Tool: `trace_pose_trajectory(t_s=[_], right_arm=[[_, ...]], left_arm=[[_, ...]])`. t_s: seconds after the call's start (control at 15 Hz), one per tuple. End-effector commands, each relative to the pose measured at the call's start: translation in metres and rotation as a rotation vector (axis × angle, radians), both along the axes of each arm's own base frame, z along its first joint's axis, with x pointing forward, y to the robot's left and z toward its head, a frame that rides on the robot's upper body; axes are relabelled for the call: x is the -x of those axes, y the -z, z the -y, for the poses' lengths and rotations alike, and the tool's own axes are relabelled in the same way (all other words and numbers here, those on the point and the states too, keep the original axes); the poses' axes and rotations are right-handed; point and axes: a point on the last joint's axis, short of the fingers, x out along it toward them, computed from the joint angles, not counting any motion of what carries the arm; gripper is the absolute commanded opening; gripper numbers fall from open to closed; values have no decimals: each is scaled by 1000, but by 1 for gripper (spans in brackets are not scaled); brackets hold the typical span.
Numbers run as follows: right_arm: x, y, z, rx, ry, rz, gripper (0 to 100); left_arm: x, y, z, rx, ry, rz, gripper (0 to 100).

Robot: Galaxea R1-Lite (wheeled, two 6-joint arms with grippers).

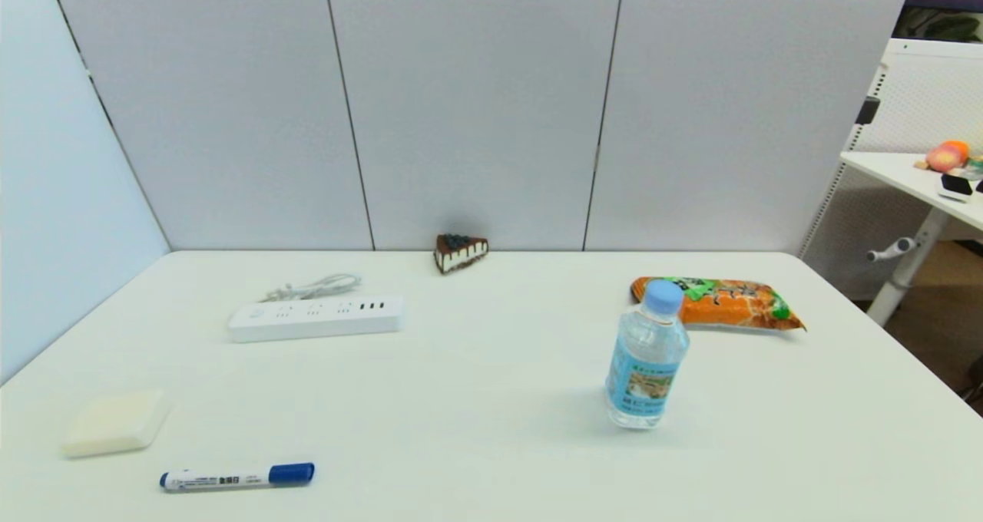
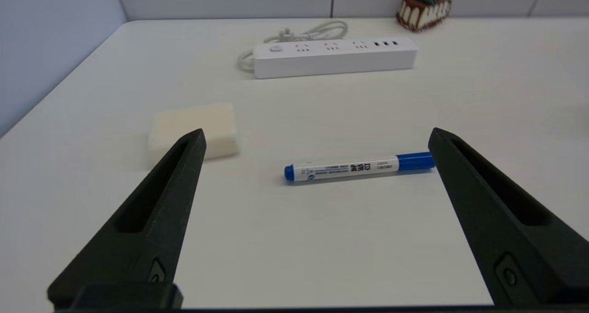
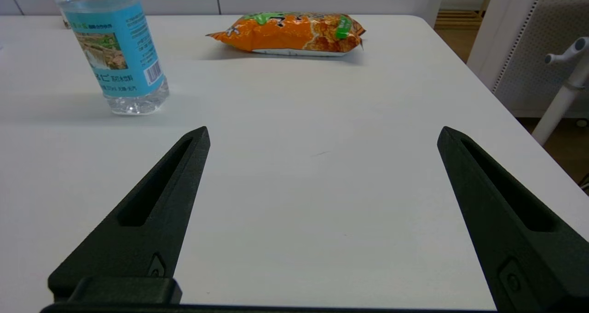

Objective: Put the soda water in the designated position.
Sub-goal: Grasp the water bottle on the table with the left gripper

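Approach not yet begun, nothing gripped.

Right gripper (image 3: 322, 133) spread wide and empty, low over bare table (image 3: 294, 202); soda water (image 3: 115, 50) upright ahead, off toward its left finger, snack bag (image 3: 287, 32) beyond. Next: left gripper reaches in over the table's left side. Left gripper (image 2: 315, 136) moving, wide open, over marker pen (image 2: 359, 166).

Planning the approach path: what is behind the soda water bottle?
Behind the soda water, toward the wall, an orange snack bag lies flat, apart from it. The bottle's cap covers part of the bag's near left end in the head view. Both grippers are open and away.
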Motion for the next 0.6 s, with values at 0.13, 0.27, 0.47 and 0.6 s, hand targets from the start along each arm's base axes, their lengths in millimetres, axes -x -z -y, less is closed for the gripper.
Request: trace_pose_trajectory(t_s=[0.13, 0.27, 0.47, 0.6], right_arm=[[0, 0, 0, 0, 0, 1, 100], [0, 0, 0, 0, 0, 1, 100], [0, 0, 0, 0, 0, 1, 100], [0, 0, 0, 0, 0, 1, 100]], left_arm=[[-118, -71, 23, -245, 335, -224, 100], [-170, -71, 54, -270, 491, -221, 100], [-223, -59, 112, -279, 650, -165, 100], [-243, -54, 150, -279, 753, -134, 100]])
